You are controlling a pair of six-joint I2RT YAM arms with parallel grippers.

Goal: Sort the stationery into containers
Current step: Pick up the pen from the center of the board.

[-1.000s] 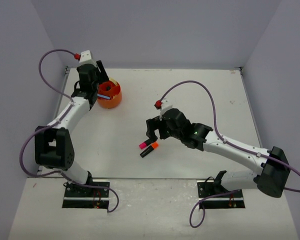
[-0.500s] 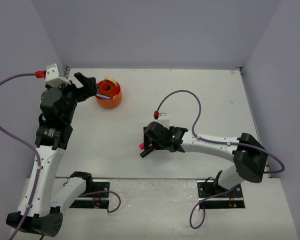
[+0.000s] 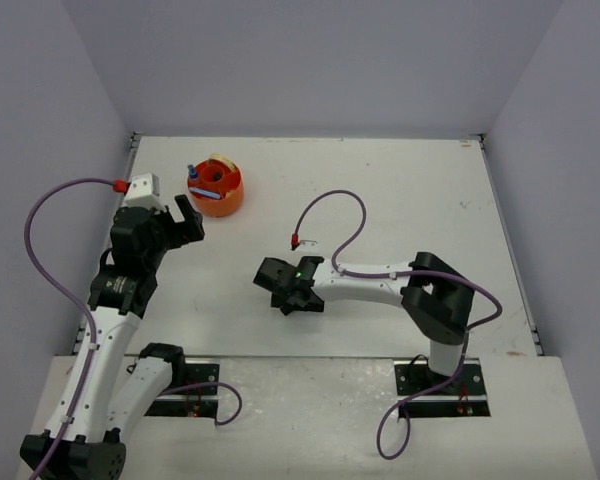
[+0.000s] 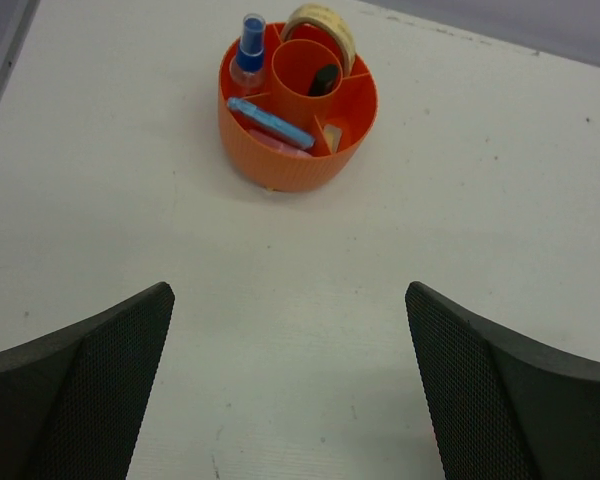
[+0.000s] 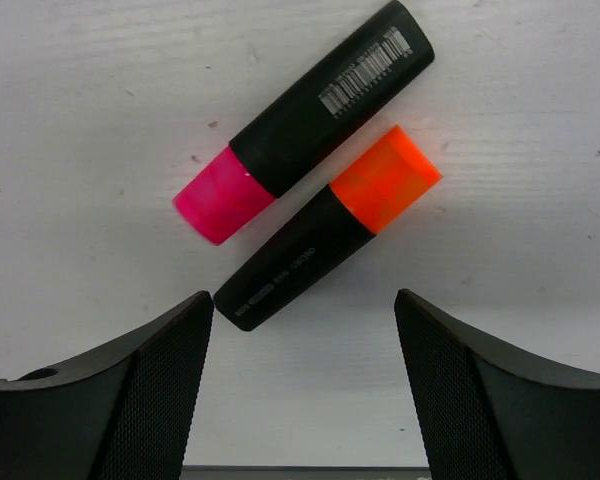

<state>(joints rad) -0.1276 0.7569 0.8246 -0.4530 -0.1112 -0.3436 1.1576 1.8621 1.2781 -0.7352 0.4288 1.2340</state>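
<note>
The left hand (image 4: 285, 300) hung released, facing the orange tub (image 4: 298, 170) near the far-left corner of the bench (image 4: 500, 200). The right hand (image 5: 302, 300), released too, hovered over the pink highlighter (image 5: 310, 120) and the orange highlighter (image 5: 320, 235).

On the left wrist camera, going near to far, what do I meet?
The left claw → orange tub front wall → blue pen → black marker in the middle cup → tape roll at the back.

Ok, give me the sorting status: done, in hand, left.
Done: the tub holds a blue-capped tube, tape ring, blue piece and a black item. In hand: nothing; the right gripper is open above the pink highlighter and orange highlighter, the left gripper open and empty. Left: both highlighters lie on the table.
</note>
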